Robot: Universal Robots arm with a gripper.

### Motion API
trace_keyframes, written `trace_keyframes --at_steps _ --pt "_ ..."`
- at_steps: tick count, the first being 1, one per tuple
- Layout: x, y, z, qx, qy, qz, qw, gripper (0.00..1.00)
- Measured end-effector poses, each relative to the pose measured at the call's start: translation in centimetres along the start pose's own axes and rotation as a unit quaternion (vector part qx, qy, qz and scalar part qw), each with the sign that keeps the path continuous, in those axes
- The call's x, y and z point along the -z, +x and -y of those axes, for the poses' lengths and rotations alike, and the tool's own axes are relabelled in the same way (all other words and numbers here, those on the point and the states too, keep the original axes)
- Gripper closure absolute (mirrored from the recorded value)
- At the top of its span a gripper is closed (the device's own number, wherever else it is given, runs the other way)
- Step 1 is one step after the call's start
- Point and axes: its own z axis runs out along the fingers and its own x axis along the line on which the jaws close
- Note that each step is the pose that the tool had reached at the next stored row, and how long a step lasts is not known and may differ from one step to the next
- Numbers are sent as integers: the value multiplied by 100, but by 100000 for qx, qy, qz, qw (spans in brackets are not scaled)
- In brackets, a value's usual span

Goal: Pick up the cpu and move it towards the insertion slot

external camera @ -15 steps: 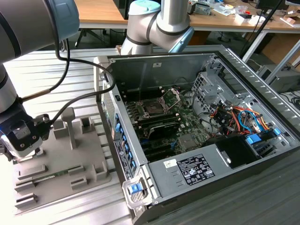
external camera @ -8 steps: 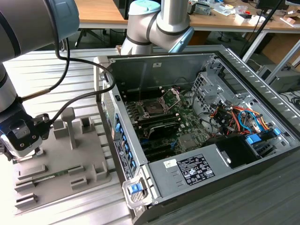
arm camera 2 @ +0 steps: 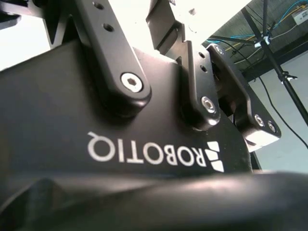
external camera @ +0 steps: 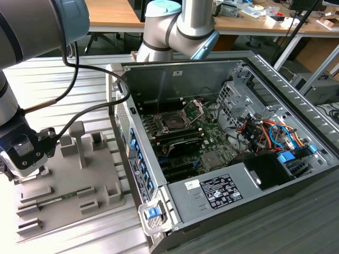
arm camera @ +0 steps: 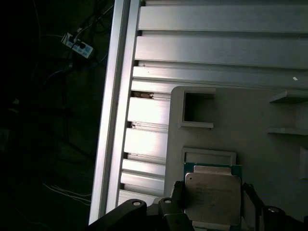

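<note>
The cpu (arm camera: 212,196), a flat square chip with a pale metal top and a green edge, lies over the grey fixture plate (arm camera: 250,125). My gripper (arm camera: 212,211) is shut on the cpu, with one dark finger (arm camera: 177,195) against each side of it. The chip no longer rests on the plate. In the exterior view my gripper (external camera: 20,159) hangs low over the fixture plate (external camera: 63,180) at that view's left. The insertion slot (external camera: 172,121), with a dark centre and its metal retaining plate (external camera: 197,108) raised, sits in the open computer case well off to the exterior view's right.
Upright grey blocks (external camera: 78,140) stand on the fixture plate close to the gripper. The case's side wall (external camera: 139,159) rises between plate and motherboard. Coloured cables (external camera: 275,132) and a drive cage (external camera: 233,95) crowd the case's far side. The ribbed aluminium table edge (arm camera: 113,120) runs beside the plate.
</note>
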Motion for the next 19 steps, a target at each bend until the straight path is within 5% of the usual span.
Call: trace_keyframes --at_steps 19 --pt "42 0 -2 2 -127 14 100000 45"
